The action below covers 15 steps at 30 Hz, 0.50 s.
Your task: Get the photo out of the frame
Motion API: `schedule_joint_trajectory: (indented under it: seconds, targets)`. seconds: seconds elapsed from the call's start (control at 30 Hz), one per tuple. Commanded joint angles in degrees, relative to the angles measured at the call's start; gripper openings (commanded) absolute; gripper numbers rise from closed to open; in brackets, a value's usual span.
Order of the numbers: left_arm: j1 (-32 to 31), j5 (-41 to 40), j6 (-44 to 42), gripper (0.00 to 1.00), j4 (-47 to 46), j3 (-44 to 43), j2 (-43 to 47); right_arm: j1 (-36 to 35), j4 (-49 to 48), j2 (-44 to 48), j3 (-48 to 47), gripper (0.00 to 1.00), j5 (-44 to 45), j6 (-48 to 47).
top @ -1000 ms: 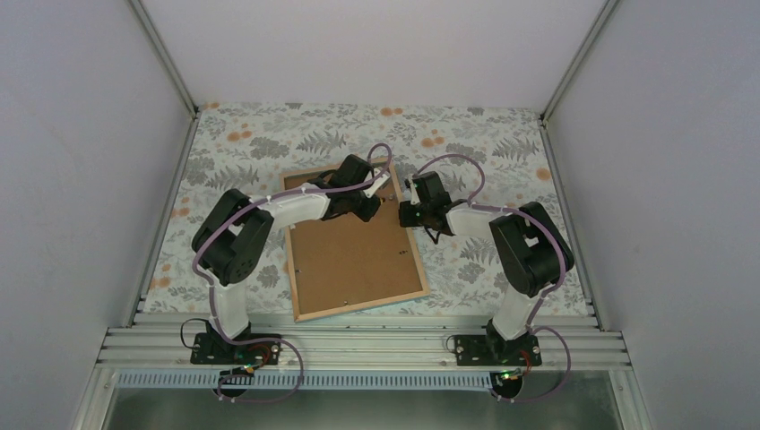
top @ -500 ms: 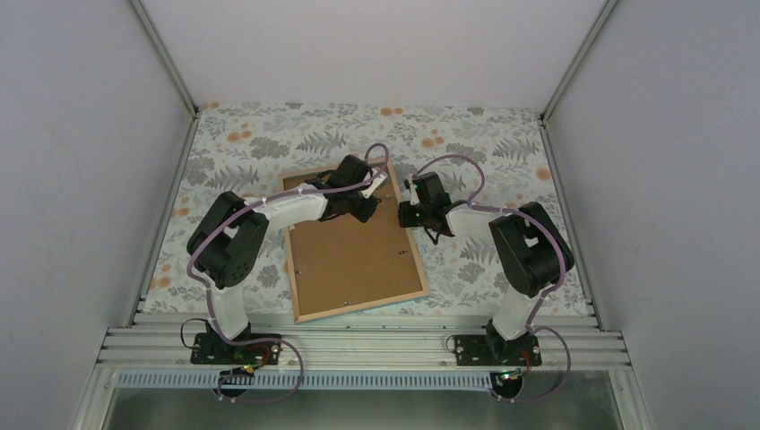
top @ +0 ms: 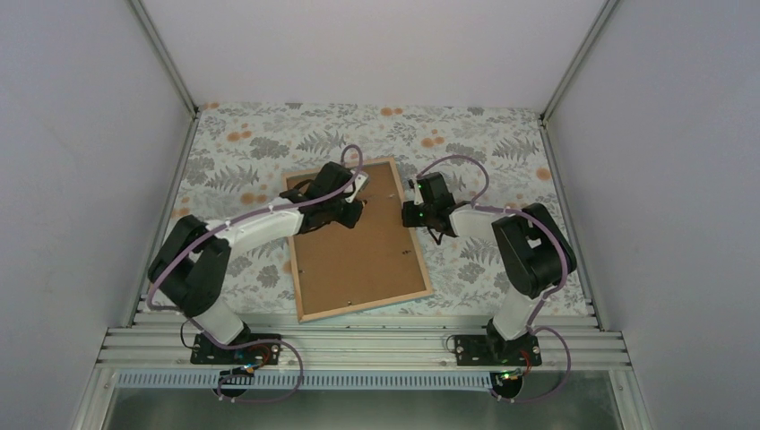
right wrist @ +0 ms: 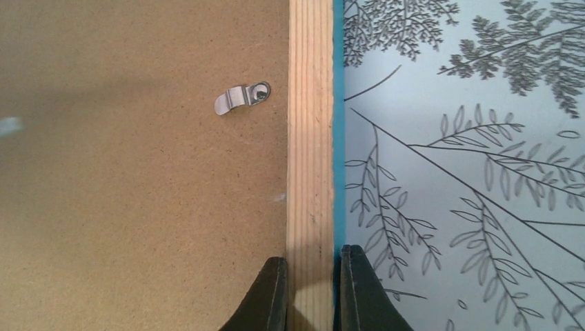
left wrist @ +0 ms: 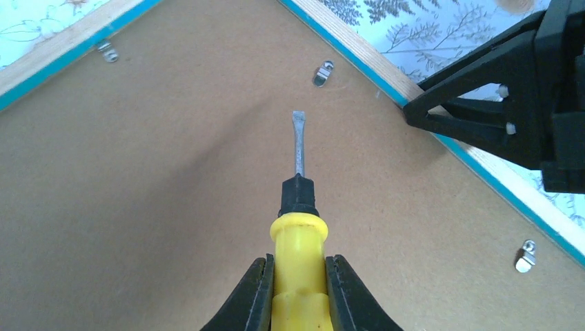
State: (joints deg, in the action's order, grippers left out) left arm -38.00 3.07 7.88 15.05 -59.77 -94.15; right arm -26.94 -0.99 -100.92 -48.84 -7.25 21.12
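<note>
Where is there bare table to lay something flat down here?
Far strip of fern-print tablecloth between the face-down turquoise-edged wooden frame and the back wall; also the far-right corner. Crowded: the frame's far half, where the left gripper holding a yellow-handled screwdriver and the right gripper sit close.

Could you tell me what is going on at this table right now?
The frame lies face down, its brown backing board facing up. The left gripper holds a yellow-handled screwdriver, its blade aimed at a metal clip near the rim but stopping short of it. The right gripper is clamped on the frame's wooden rim, apparently to steady it. The backing board is in place, so the photo cannot be seen.
</note>
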Motion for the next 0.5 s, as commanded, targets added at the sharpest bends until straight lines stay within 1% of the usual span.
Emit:
schedule_joint_trajectory:
  seconds: [0.0,0.27,0.47]
  targets:
    - [0.45,-1.55,5.41,0.03,-3.67,4.36,4.84,1.54,1.11,2.08,1.71,0.04,1.93,2.32]
    - [0.85,-6.23,10.24,0.02,-6.56,11.66,12.82,5.0,0.48,7.22,5.07,0.04,2.74,8.38]
    - [1.08,-6.51,12.5,0.02,-7.48,14.63,16.63,6.94,0.42,11.44,8.24,0.04,4.69,14.57]
